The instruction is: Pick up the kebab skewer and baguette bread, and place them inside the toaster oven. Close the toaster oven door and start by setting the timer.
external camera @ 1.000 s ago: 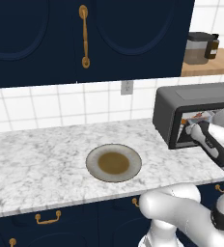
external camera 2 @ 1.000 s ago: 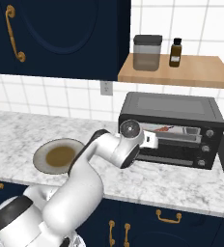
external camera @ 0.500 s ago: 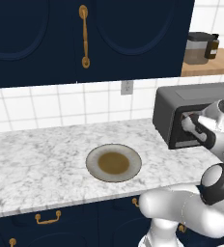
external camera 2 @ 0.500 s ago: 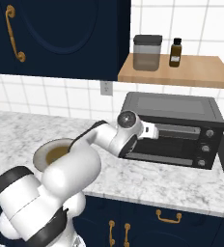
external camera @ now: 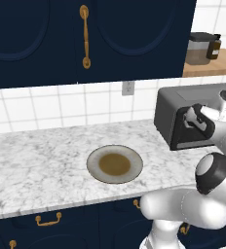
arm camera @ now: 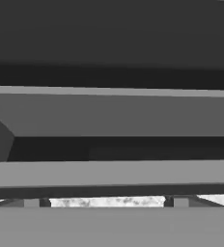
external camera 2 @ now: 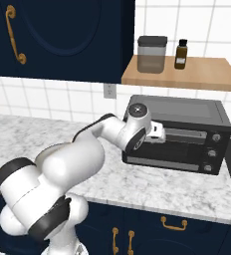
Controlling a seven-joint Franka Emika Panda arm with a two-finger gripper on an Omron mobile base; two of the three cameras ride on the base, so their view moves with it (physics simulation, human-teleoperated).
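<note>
On the tabletop [external camera: 47, 160] at right, oven [external camera 2: 187, 134] with door [external camera 2: 179, 144] shut; pincer [external camera 2: 160, 132] against its upper front, spread unclear. It may slip past the timer dial [external camera 2: 216, 138]

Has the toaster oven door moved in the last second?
Yes. The toaster oven door has swung up: a second ago it stood ajar with food visible inside, and now it sits flush against the toaster oven, the gripper at its handle.

Your arm is bent at the elbow and reaches forward, wrist level. Your gripper [external camera 2: 157, 132] points straight ahead; you can't tell from here whether its fingers are apart.
</note>
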